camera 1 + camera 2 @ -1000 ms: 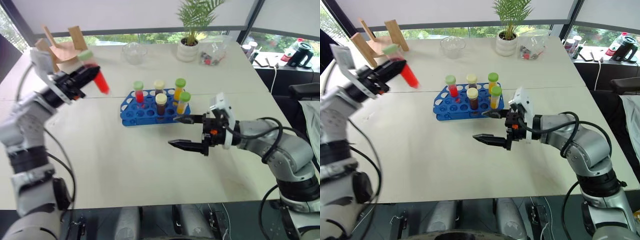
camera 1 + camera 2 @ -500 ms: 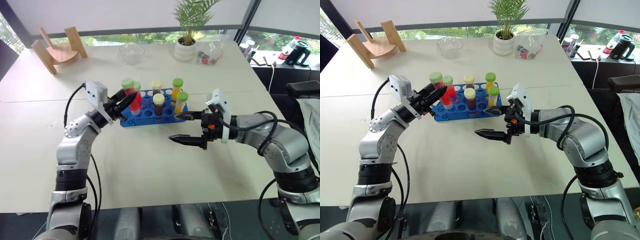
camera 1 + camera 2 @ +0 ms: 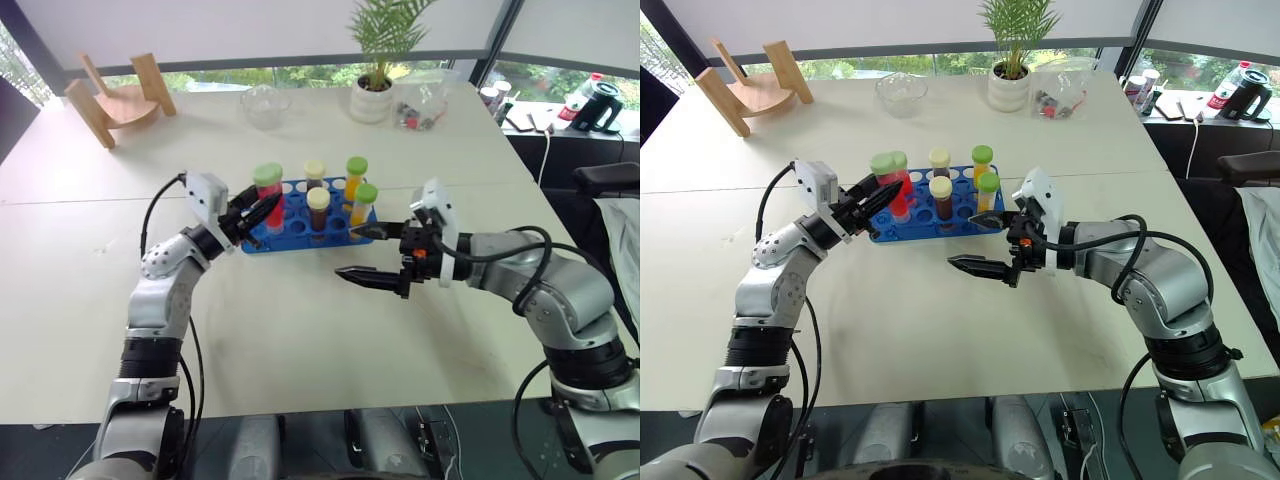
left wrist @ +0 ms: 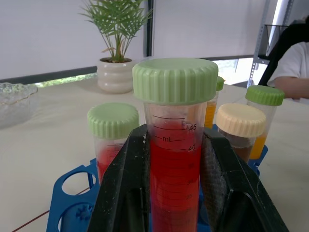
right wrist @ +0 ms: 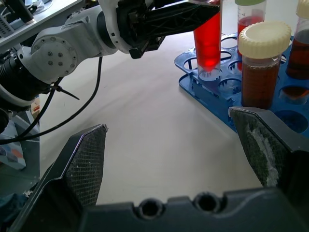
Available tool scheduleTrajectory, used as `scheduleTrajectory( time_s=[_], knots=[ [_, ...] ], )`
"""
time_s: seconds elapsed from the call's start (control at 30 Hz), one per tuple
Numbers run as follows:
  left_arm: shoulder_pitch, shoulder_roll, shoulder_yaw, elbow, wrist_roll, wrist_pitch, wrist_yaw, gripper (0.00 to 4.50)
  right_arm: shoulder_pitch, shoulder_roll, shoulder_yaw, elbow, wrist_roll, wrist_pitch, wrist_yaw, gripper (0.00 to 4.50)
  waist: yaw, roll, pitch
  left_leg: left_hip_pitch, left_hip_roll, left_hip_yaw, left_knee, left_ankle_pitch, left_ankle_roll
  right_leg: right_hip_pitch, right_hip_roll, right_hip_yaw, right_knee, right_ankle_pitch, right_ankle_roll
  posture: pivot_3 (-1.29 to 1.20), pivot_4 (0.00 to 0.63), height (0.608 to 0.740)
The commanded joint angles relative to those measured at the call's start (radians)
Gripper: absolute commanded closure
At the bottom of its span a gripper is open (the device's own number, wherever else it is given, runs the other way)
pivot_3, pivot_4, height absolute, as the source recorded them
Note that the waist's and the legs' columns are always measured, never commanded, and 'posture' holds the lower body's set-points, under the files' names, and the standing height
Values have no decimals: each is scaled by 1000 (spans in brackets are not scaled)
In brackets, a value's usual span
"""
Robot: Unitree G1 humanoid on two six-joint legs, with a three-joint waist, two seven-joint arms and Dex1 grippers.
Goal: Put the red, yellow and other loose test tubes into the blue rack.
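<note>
Two black ribbed jaws clamp a clear, ridged-cap red tube (image 4: 176, 159).

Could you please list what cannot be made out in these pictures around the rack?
- Left wrist view: the bottom edge cuts off the lower part of the held green-capped red tube.
- Right wrist view: top edge cuts off that tube's cap.
- Head views: blue plastic rack's holes behind standing tubes are hidden.
</note>
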Motion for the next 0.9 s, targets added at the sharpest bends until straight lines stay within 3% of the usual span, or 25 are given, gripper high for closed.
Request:
scheduleTrajectory(
  time_s=[0.03,0.9],
  knots=[
    [-1,-7,-29,25,26,-19,5,3675,-2,13,-31,-32,14,-8,-9,0,0,0,0,0,0,0,0,0,0,0,0,0,0,0,0,0,150,740],
    [32,29,-37,57,61,-83,23,3675,0,69,-21,-12,-5,-21,-31,0,-3,0,0,1,0,0,0,0,0,1,0,0,0,0,0,0,150,740]
  ],
)
